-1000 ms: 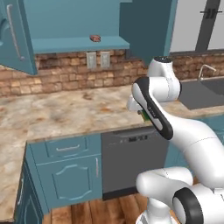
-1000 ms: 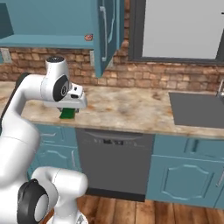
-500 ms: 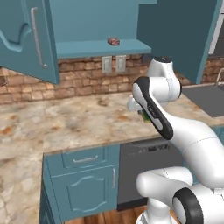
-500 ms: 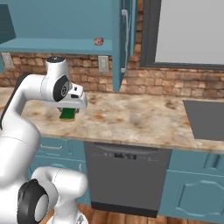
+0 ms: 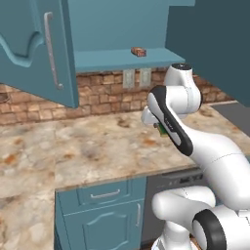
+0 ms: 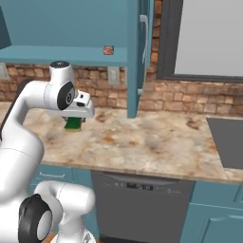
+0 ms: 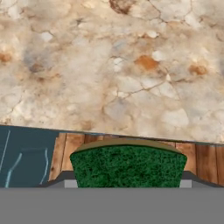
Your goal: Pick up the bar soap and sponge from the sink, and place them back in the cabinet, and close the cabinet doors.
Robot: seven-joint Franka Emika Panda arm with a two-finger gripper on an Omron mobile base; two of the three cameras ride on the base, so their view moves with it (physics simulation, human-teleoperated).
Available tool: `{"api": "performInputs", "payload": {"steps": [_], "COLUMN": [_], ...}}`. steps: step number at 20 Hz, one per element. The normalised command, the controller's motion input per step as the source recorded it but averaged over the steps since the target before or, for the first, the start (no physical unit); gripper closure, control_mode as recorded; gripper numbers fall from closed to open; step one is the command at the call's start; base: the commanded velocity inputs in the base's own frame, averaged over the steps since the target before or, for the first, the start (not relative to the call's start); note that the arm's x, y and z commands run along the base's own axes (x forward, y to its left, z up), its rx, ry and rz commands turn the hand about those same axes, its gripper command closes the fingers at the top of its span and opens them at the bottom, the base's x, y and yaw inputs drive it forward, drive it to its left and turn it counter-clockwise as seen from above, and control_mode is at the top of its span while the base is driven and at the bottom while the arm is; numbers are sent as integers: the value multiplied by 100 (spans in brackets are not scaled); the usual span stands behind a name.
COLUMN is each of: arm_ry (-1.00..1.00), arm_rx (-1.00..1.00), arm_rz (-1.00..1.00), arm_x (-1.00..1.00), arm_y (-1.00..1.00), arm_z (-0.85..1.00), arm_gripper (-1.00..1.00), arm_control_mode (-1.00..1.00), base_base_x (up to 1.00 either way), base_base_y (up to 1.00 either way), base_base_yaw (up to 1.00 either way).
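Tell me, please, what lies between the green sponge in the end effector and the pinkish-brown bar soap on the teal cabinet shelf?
In the right base view, countertop, brick wall and the shelf's front edge separate sponge and soap.

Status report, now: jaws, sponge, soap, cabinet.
Gripper jaws shut on sponge, held over the counter. Bar soap on the cabinet shelf. Cabinet doors open; nothing blocking the shelf.

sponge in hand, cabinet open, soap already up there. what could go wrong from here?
1. The sponge is held at one end in the shut gripper; it could slip during the lift.
2. The bar soap sits on the cabinet shelf; a careless placement could knock it off.
3. The open cabinet doors flank the approach, so the arm might clip one.
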Motion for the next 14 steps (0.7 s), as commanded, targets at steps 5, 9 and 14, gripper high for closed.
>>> {"api": "performInputs", "payload": {"steps": [5, 9, 14], "arm_ry": [0, 0, 0], "arm_rx": [0, 0, 0], "arm_rz": [0, 0, 0], "arm_x": [0, 0, 0], "arm_y": [0, 0, 0], "arm_z": [0, 0, 0], "arm_gripper": [100, 100, 100], "arm_control_mode": [100, 100, 100], "base_base_x": [50, 33, 27], "base_base_y": [0, 14, 22], "base_base_yaw": [0, 0, 0]}}
